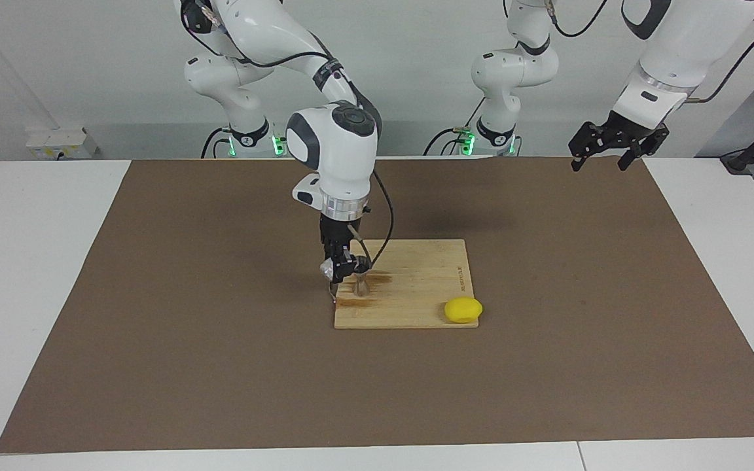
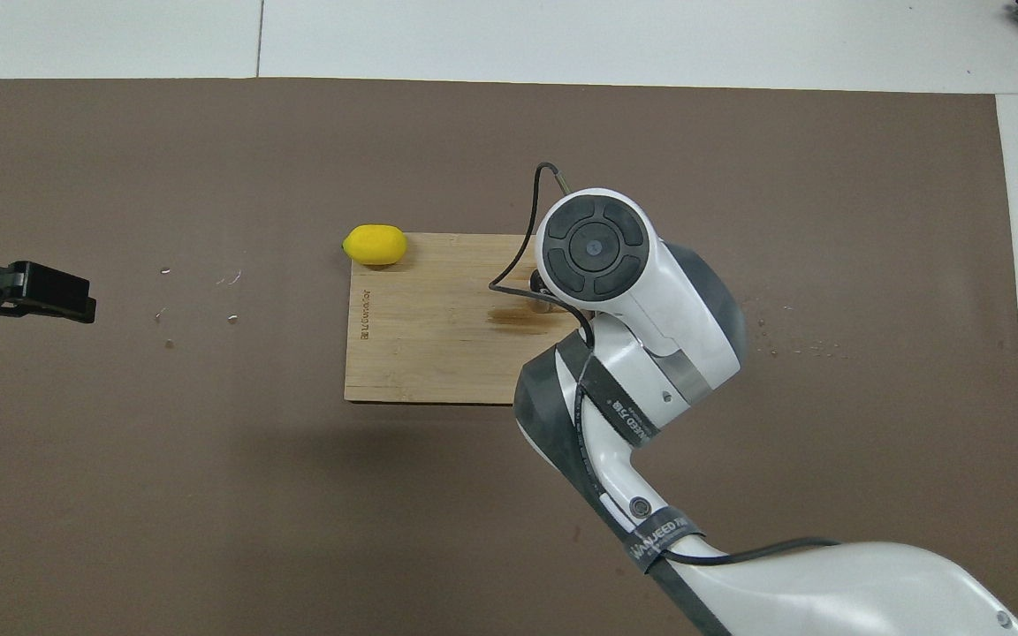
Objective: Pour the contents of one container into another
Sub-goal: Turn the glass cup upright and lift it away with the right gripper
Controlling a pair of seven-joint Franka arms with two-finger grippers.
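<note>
Right gripper [image 1: 344,269] clamps tilted clear glass cup [image 1: 328,270] over steel jigger [image 1: 361,286]; left gripper [image 1: 601,159] apart.

Your right arm reaches forward with its wrist tilted slightly off straight down, right gripper [image 1: 344,278] low and clamped tight, while your left arm waits raised at its own end, left gripper [image 1: 603,157] hanging with fingers spread.

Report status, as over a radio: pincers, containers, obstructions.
Right pincer shut on glass cup, tipped over jigger on cutting board. Left pincer open, waiting. Lemon apart from both.
</note>
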